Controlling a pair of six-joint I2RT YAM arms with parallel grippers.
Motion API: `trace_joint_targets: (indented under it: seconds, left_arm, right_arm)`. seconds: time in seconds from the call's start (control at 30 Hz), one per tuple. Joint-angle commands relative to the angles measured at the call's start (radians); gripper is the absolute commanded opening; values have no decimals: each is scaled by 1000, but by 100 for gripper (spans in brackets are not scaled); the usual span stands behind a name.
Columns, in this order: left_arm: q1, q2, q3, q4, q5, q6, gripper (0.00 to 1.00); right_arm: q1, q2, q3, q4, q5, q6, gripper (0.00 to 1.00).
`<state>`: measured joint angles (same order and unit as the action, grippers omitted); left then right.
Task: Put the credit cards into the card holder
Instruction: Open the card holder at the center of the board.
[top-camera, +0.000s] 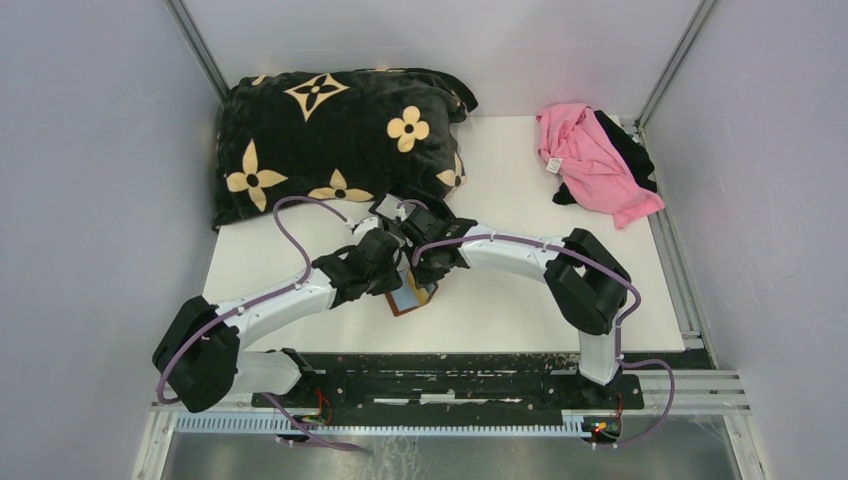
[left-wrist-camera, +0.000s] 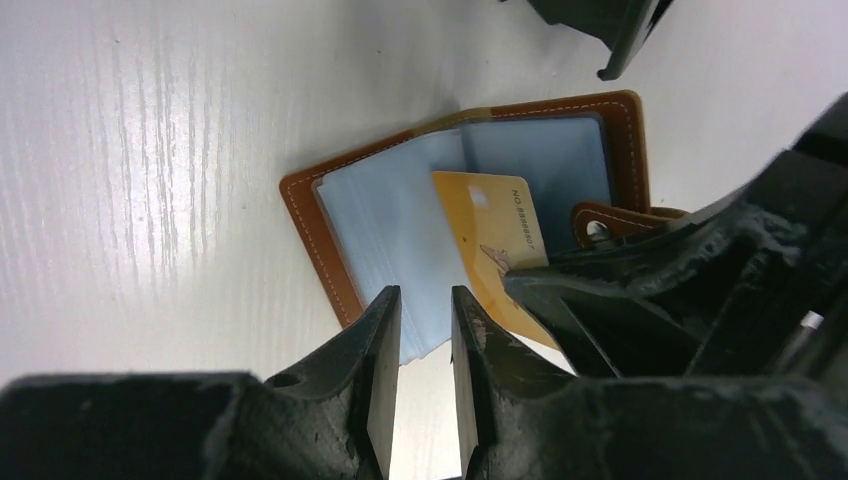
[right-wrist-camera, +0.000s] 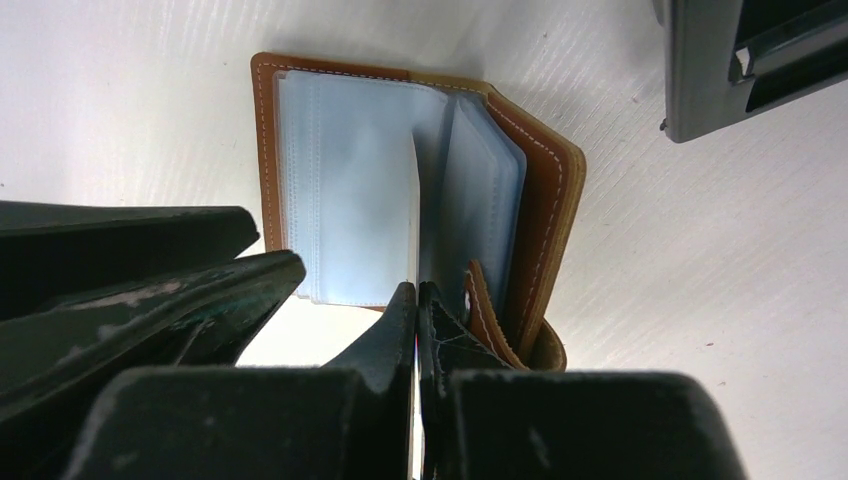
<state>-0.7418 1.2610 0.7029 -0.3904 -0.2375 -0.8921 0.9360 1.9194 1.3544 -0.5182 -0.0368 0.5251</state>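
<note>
likely snag: right gripper (right-wrist-camera: 416, 292) pinching orange card (left-wrist-camera: 490, 225), may jam at clear sleeve (left-wrist-camera: 380, 230) mouth; left gripper (left-wrist-camera: 427, 340) jaws narrow, unclosed, so card holder (left-wrist-camera: 310, 230) could slide.

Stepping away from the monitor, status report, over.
Right gripper shut on orange card, at open card holder. Left gripper at clear sleeve, grip unclear. Nothing blocking.

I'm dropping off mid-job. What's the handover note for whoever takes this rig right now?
Left gripper: slightly open, astride the edge of a sleeve of the holder.
Right gripper: shut on the orange card, held over the open holder; whether it has entered a pocket is unclear.
Holder lies open on the table. Other cards not in view.
Left to do: seat this card, then the rest.
</note>
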Motion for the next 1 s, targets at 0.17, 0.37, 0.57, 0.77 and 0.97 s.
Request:
trace_joint_targets:
  seconds: [0.17, 0.37, 0.57, 0.77, 0.97]
  left_arm:
    - [-3, 115, 9, 82, -17, -13, 31]
    - [-4, 168, -38, 130, -27, -8, 31]
    - [-4, 215, -67, 92, -38, -18, 31]
    - [-4, 253, -76, 63, -40, -30, 30]
    - [-4, 265, -72, 39, -45, -30, 29]
  right_arm:
    - [12, -11, 0, -56, -6, -20, 1]
    - [9, -16, -5, -49, -16, -16, 1]
    - [-11, -49, 3, -56, -17, -14, 1]
    - [-47, -55, 6, -52, -44, -16, 1]
    - [-80, -71, -14, -19, -75, -2, 1]
